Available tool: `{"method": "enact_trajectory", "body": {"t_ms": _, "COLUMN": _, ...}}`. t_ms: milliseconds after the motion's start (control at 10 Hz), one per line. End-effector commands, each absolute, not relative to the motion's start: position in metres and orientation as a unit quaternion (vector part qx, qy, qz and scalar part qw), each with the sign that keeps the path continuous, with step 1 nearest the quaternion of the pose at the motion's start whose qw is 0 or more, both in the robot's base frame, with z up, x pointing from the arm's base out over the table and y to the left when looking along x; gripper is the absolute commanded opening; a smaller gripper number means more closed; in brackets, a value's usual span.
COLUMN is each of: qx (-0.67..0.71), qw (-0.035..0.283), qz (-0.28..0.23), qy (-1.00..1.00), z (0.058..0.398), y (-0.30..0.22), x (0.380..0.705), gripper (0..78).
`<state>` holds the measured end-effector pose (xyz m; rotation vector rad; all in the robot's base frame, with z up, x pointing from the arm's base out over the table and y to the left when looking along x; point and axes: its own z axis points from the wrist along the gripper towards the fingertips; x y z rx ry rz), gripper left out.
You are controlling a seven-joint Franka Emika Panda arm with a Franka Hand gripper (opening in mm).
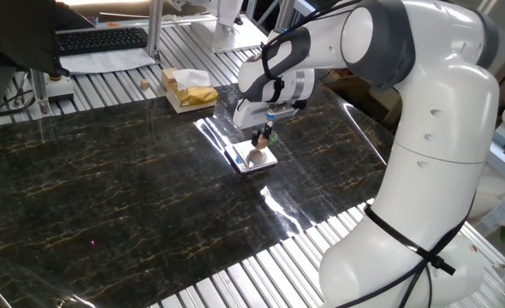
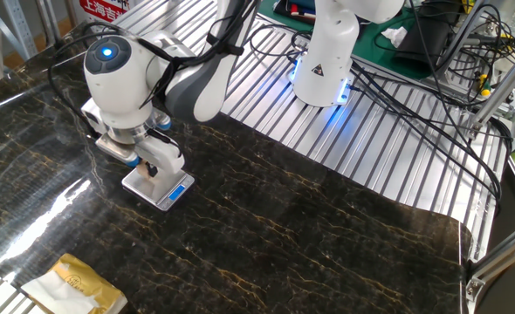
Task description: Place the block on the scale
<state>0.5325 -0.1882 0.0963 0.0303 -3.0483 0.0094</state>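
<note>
The scale [image 1: 251, 159] is a small square device with a shiny plate on the dark marble table; in the other fixed view [image 2: 159, 186] its blue mark faces front-right. The block [image 1: 257, 156], a tiny tan cube, is held between the fingers above the plate. My gripper [image 1: 261, 137] hangs just above the scale, pointing down, its jaws closed on the block. In the other fixed view the gripper [image 2: 152, 164] stands over the scale's back half and partly hides the block.
A pale-yellow boxy stack [image 1: 188, 88] stands behind the scale at the marble's far edge; it also shows in the other fixed view [image 2: 74, 283]. A small tan piece [image 1: 142, 86] lies on the slatted table near a keyboard [image 1: 103, 38]. A second robot base [image 2: 326, 61] glows blue.
</note>
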Motion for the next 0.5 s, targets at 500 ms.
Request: {"method": "enact_trajectory", "body": {"t_ms": 500, "qx": 0.009, "qw": 0.027, "qz": 0.004, "qy": -1.0, "z": 0.0915, "y": -0.1762, "x": 0.533, "gripper": 1.1}}
